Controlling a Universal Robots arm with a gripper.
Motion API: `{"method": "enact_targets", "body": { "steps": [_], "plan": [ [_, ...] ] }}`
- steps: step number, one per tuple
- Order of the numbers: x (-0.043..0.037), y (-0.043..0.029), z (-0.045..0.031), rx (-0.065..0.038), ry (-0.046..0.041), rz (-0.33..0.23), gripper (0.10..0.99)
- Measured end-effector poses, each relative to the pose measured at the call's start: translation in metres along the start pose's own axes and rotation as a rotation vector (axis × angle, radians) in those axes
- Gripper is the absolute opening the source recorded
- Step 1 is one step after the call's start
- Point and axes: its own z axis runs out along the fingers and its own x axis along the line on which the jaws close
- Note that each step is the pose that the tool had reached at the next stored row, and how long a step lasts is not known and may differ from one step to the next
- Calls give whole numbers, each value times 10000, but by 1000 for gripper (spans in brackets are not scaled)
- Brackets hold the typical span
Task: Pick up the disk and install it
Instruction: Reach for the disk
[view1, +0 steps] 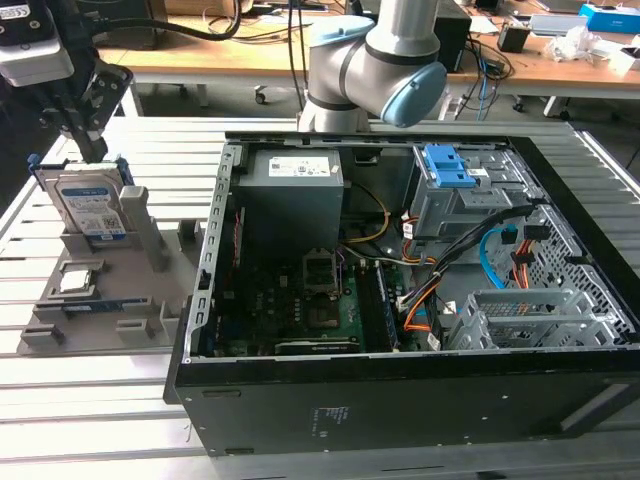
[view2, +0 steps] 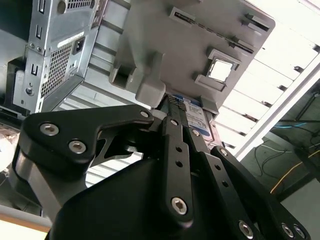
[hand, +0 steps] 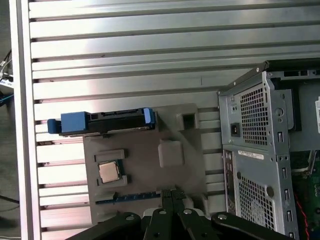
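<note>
Hovering just above the upright disk in the grey holder, the gripper has its jaws closed on nothing.

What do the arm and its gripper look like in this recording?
The arm is made of silver-grey tubes with rounded joints, one of them capped in pale blue. The gripper is matt black, built from flat linkage bars studded with silver screw heads, on a bulky black body.
</note>
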Motion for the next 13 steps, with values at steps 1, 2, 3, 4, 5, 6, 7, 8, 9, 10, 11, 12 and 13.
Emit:
{"method": "enact_targets", "body": {
  "steps": [1, 2, 3, 4, 5, 6, 7, 8, 9, 10, 11, 12, 13],
  "plan": [
    [13, -1, 0, 0, 0, -1, 106],
    [37, -3, -1, 0, 1, -1, 106],
    [50, -4, -2, 1, 1, -1, 106],
    [72, -6, -2, 0, 1, -1, 106],
    [87, -7, -3, 1, 1, -1, 106],
    [101, -8, -3, 0, 1, -1, 106],
    [117, -9, -3, 1, 1, -1, 106],
    [132, -10, -4, 0, 1, -1, 106],
    [147, -11, -4, 0, 0, -1, 106],
    [167, -12, -5, 0, 0, 0, 106],
    [189, -14, -5, 0, 1, 0, 106],
    [210, -16, -6, 0, 0, 0, 106],
    [233, -17, -6, 0, 1, -1, 106]
  ]
}}
